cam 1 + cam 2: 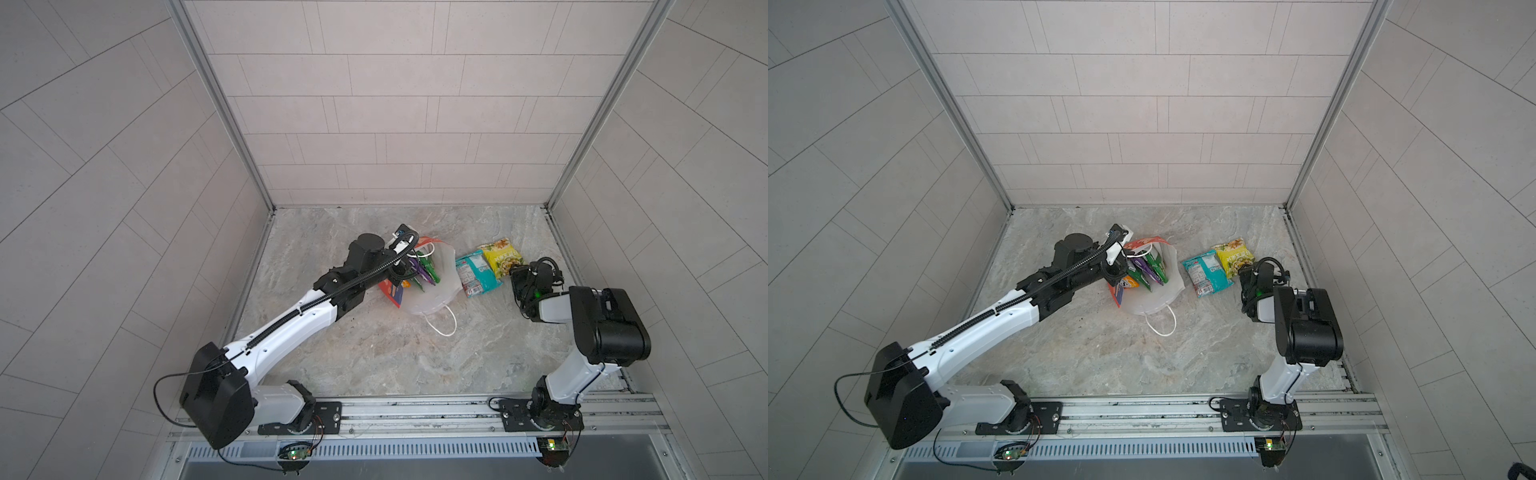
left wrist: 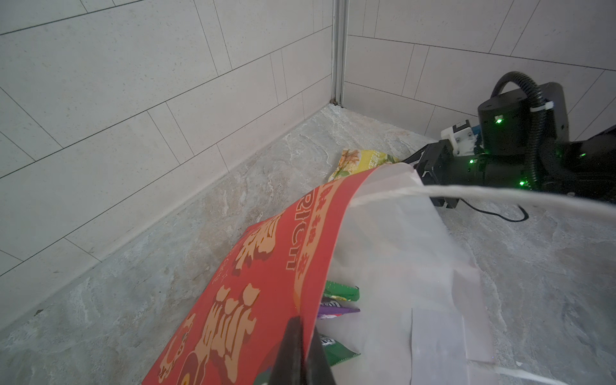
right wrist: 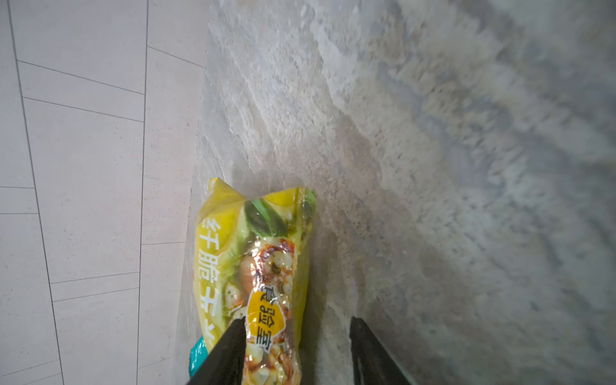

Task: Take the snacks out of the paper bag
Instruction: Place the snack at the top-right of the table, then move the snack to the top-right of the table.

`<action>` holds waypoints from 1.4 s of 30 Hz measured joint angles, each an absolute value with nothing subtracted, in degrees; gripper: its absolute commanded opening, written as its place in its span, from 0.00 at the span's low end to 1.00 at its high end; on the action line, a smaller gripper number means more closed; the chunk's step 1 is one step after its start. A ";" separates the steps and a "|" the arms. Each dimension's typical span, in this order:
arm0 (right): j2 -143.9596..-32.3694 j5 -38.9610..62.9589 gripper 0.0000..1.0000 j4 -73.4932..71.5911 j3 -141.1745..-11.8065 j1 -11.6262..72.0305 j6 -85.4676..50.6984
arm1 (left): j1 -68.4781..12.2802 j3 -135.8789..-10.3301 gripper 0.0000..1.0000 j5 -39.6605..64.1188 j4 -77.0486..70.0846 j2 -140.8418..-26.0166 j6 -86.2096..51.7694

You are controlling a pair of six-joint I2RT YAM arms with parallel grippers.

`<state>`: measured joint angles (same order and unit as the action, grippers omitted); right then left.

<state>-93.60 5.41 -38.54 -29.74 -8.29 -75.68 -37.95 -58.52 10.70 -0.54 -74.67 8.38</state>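
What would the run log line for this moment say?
left gripper: shut on paper bag | right gripper: open over yellow packet | teal packet: on table | green packet, purple packet: in bag

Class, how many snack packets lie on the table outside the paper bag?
2: teal packet beside the paper bag; yellow packet just beyond it. Others inside the bag, some possibly hidden.

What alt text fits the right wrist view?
A yellow snack packet lies on the marbled tabletop between the fingers of the open right pincer. The corner of a teal packet peeks beside it, near a tiled wall.
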 measured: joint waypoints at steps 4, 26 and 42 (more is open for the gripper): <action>-84.03 3.46 0.64 -32.34 -29.23 -8.32 -74.02 | -37.95 -58.52 0.00 10.70 -0.54 -74.67 8.36; -71.29 11.92 0.42 -7.46 -23.05 5.34 -60.38 | -37.95 -58.08 0.00 10.66 -1.13 -74.67 8.34; -92.99 12.38 0.35 -30.06 -29.41 10.11 -65.12 | -37.95 -58.02 0.00 10.48 -1.28 -74.67 8.36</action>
<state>-92.99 12.38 -30.06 -29.41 10.11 -65.12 -37.95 -58.02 10.48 -1.28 -74.67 8.36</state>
